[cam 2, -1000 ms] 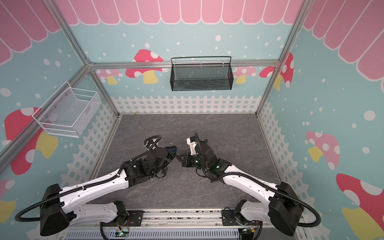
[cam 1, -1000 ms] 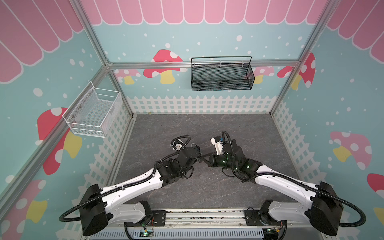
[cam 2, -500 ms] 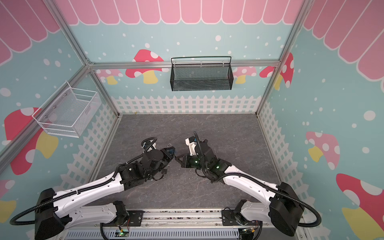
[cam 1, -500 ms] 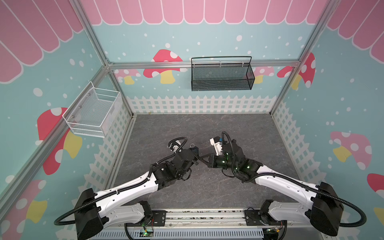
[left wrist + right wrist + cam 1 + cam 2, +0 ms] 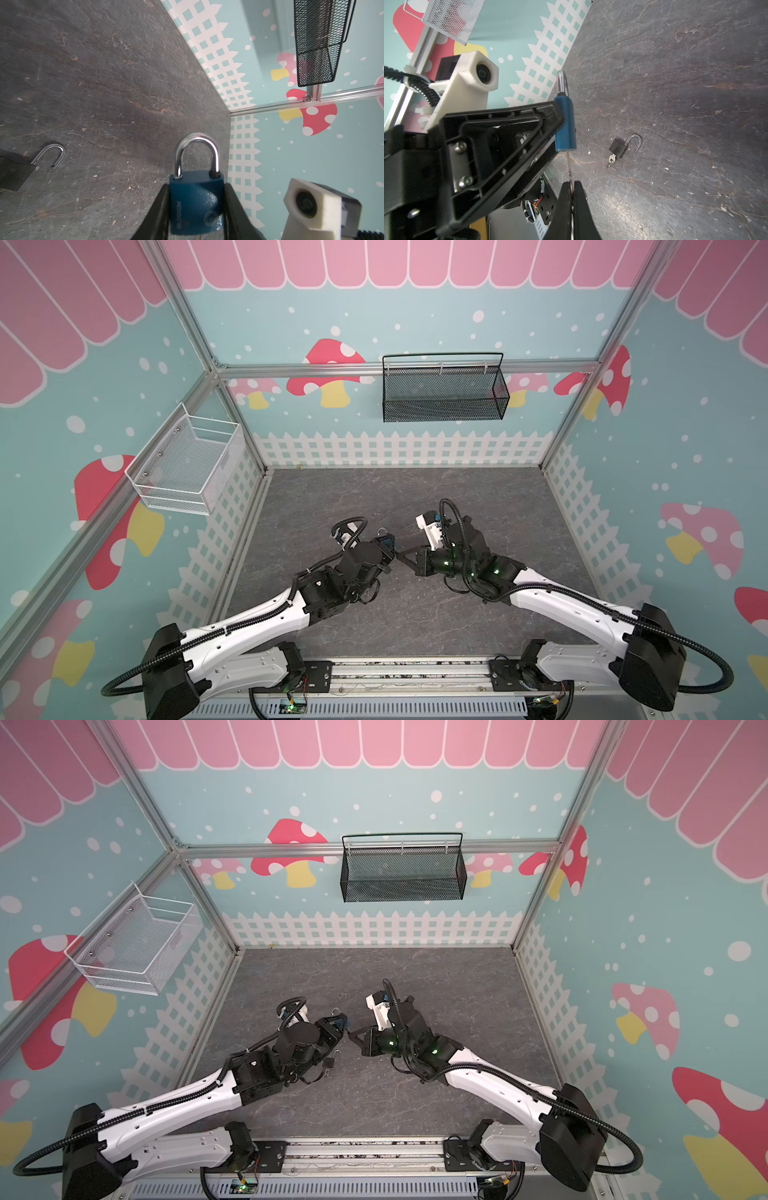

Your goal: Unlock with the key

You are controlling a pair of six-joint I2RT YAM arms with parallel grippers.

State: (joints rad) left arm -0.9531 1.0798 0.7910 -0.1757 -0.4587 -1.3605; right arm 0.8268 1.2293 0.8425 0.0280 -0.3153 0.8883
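left claw [image 5: 196, 188] grasps the blue padlock [image 5: 196, 205]; right claw [image 5: 572, 185], clenched on the key [image 5: 569, 166], points it into the padlock's bottom. next probably: seat it, then turn.

At the middle of the grey table [image 5: 415, 497], the left gripper [image 5: 386, 546] is clutching a blue padlock [image 5: 387, 540]. The right gripper [image 5: 400, 555], jaws pressed together, is pointing at it from 3 o'clock, tip just beside it. A black mesh basket [image 5: 442, 393] is hanging at 12 o'clock, a white wire basket [image 5: 187, 468] at 10.
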